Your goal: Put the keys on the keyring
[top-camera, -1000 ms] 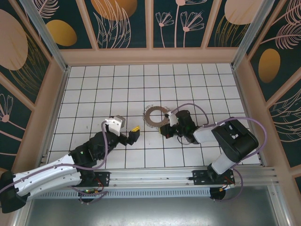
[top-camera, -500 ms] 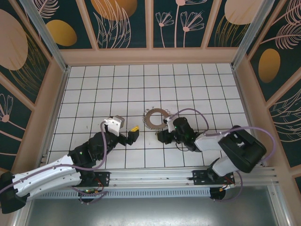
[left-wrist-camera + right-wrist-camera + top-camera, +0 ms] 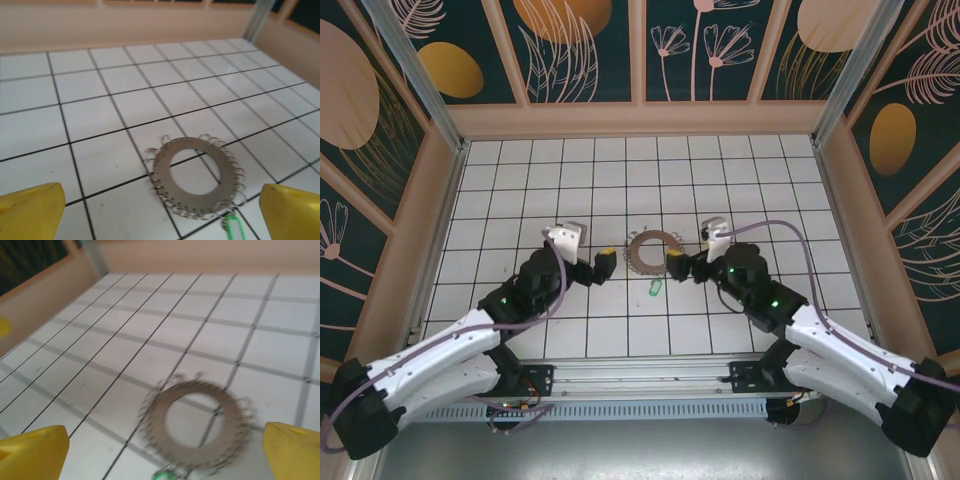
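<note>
The left gripper (image 3: 604,263) and right gripper (image 3: 677,266) are open, holding nothing. The key (image 3: 653,289) lies by the ring (image 3: 653,250), nearest the right gripper, just left of it.

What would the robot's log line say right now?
left gripper: open | right gripper: open | key: lying on tiles beside keyring, not held

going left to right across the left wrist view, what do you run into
yellow finger → the keyring → the other yellow finger; the green key sits at the keyring's lower right edge, so its place in the order is unclear
</note>
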